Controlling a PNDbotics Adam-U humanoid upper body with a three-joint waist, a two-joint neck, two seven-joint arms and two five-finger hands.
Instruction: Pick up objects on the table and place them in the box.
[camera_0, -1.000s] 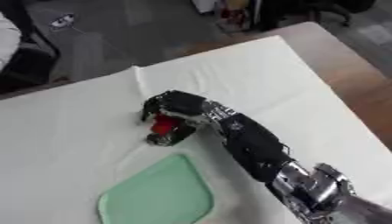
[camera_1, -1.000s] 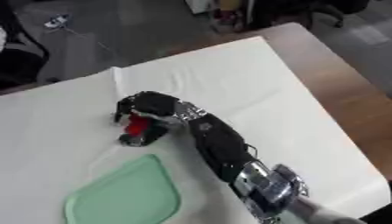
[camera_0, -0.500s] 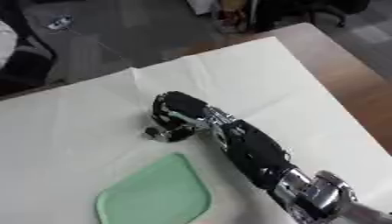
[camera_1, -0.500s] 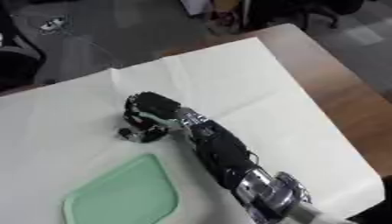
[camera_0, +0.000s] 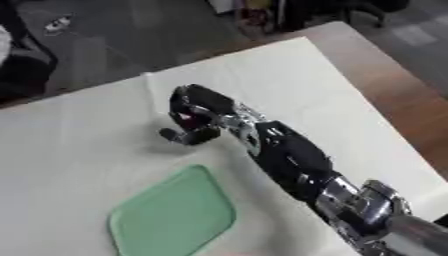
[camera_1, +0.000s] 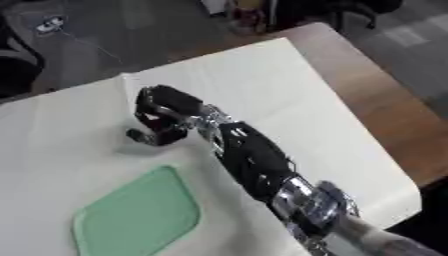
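A table (camera_0: 376, 95) with a wooden top fills most of both views, and a white cloth (camera_0: 79, 150) covers nearly all of it, leaving a bare strip of wood along the edge from 1 to 4 o'clock.

The robot's right arm (camera_0: 297, 170), black with a silver joint low down, comes in from 5 o'clock and stretches toward the middle of the cloth.

A pale green box (camera_0: 171, 215), shallow with rounded corners, lies flat on the cloth at 7 o'clock, just beside the forearm and apart from the hand.

The right hand (camera_0: 199, 116) sits a little toward 11 o'clock from the centre, well above the box. Its fingers are curled over and closed around a small red object (camera_0: 184, 119), of which only a sliver of red shows between the dark fingers; its shape cannot be made out. The thumb (camera_0: 188, 136) curls under toward the cloth, but does not touch it.
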